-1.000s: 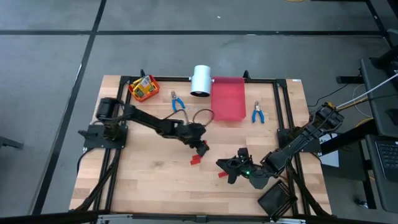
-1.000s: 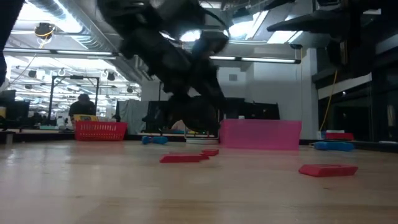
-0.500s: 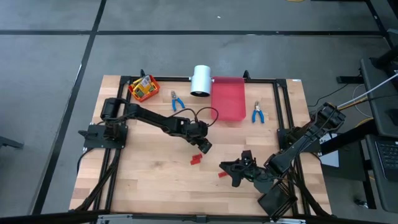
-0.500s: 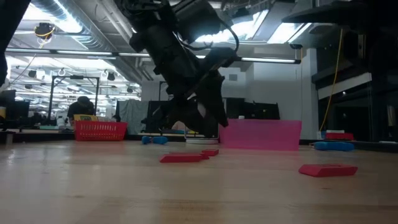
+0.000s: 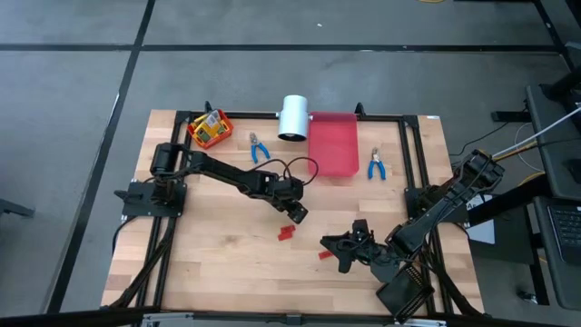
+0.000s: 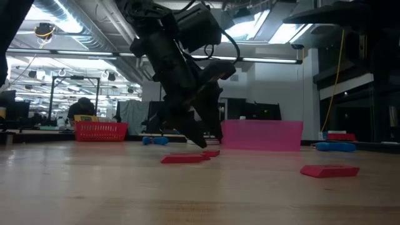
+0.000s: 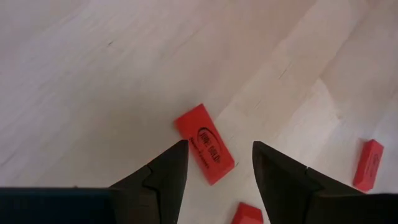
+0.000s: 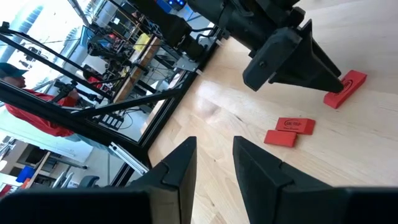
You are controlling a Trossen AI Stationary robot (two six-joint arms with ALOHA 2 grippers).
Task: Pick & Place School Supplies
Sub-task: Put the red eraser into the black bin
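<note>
The left arm reaches across mid-table, its left gripper (image 5: 297, 214) tipped downward, jaws released and holding nothing. A flat red block (image 7: 204, 143) lies on the wood just beyond the fingertips, centred between them, its long axis running from 11 to 5 o'clock in the left wrist view.

School supplies lie scattered across a light wooden table (image 5: 218, 263) edged by a black frame.

Taking the pink bin (image 5: 333, 143) at the table's far edge as the mark: a white cylinder (image 5: 293, 117) touches its left side, blue-handled pliers (image 5: 259, 147) lie beyond that, a second pair (image 5: 375, 164) lies to the bin's right, and a red basket (image 5: 210, 129) of yellow-orange boxes sits at the far-left corner. Red blocks (image 5: 287, 232) lie nearer the front, and a black tray (image 5: 406, 292) at the front right.
</note>
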